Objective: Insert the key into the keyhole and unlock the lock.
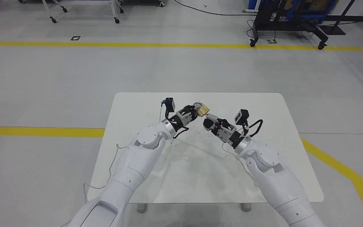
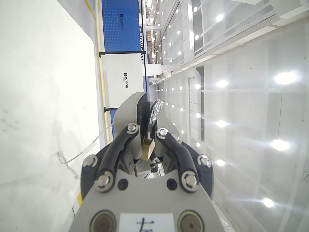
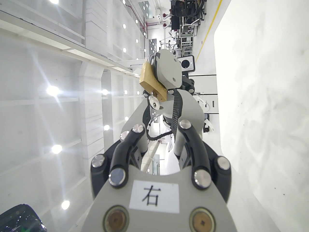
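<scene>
The brass padlock (image 1: 202,107) hangs in the air above the back middle of the white table (image 1: 266,108), with my left gripper (image 1: 194,110) shut on it. In the left wrist view the fingers (image 2: 125,119) clamp the brass body (image 2: 147,149), and the silver shackle (image 2: 154,114) sticks out past them. My right gripper (image 1: 211,120) faces it from the right. In the right wrist view the silver key (image 3: 153,102) sticks out of the bottom of the padlock (image 3: 150,80). Its head lies between my right gripper's (image 3: 161,97) open fingers, with a gap on each side.
The table (image 3: 260,73) lies below both arms with nothing else on it. A thin white cable (image 2: 79,152) trails across its left part. Racks and carts stand on the floor far behind the table.
</scene>
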Controlling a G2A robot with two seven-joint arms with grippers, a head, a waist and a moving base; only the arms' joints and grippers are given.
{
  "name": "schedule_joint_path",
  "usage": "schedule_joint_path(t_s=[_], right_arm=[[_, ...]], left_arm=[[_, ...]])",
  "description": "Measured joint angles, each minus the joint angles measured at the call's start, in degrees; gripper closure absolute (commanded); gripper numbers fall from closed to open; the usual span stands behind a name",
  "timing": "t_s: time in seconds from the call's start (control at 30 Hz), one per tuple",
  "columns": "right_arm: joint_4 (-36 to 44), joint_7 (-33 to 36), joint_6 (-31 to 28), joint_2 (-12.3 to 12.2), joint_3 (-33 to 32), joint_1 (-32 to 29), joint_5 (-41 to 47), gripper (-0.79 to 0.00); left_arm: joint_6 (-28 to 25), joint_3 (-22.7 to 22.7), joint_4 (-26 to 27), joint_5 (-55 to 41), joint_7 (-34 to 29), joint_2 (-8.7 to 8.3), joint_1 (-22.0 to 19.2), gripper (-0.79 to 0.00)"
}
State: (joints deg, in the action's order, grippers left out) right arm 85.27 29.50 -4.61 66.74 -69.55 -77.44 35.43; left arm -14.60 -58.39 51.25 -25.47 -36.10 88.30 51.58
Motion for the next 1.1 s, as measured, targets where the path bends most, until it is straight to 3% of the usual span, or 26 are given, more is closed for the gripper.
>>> schedule_joint_path(t_s=[0.2,0.43,0.8,1.1], right_arm=[[-0.6,-0.7,0.0,0.3,-0.3,0.1,1.0,0.000],[-0.8,-1.3,0.8,0.7,-0.5,-0.2,3.9,0.000],[-0.8,-4.4,4.3,1.7,-2.1,-1.2,16.8,0.000],[-0.3,-4.0,6.0,2.0,-2.9,-1.6,19.7,0.000]], left_arm=[[-0.5,0.1,-0.1,0.1,-0.7,0.07,0.0,0.000],[-1.2,0.1,-0.2,0.1,-1.4,0.16,-0.1,0.000],[-4.2,-0.2,0.0,0.6,-1.7,0.19,-0.1,0.000],[-5.0,-0.2,0.1,1.5,-1.7,0.19,0.0,0.000]])
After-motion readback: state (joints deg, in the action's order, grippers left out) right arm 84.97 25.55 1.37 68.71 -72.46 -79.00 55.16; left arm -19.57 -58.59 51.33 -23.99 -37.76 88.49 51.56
